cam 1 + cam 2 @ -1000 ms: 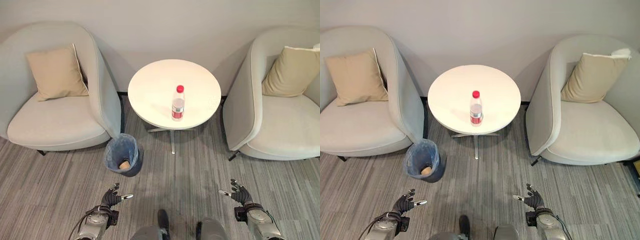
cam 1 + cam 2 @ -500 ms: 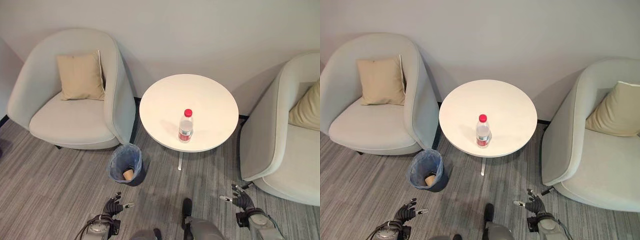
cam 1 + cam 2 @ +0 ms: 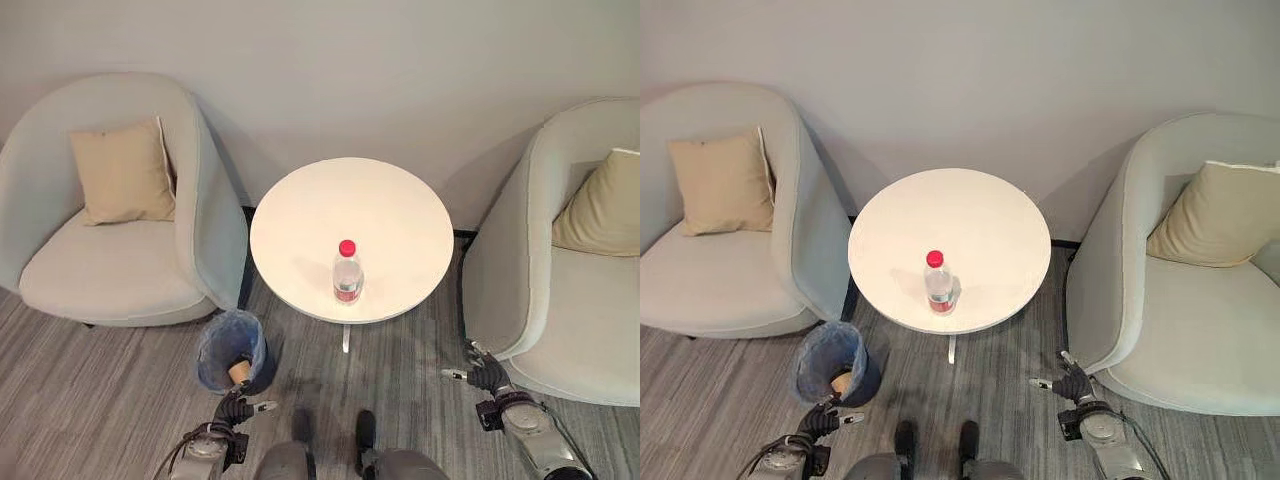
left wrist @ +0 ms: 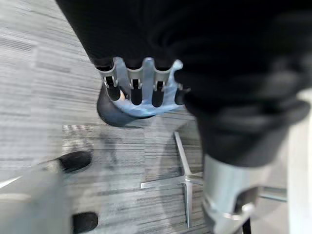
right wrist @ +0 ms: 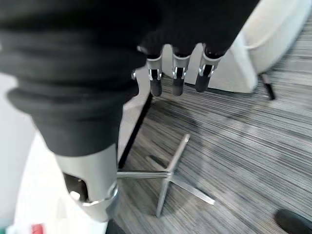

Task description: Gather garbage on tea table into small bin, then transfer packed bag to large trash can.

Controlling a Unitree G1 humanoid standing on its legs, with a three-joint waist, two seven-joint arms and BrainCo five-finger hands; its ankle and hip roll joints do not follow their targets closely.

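bottle (image 3: 347,272) stands upright near the round table's (image 3: 400,200) front edge, red cap up | small bin (image 3: 230,350) on floor left of table | left hand (image 3: 237,407) and right hand (image 3: 480,375) low, fingers loosely spread, holding nothing

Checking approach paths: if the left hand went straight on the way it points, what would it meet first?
Probably the small bin, directly ahead of the left hand; depth is unclear.
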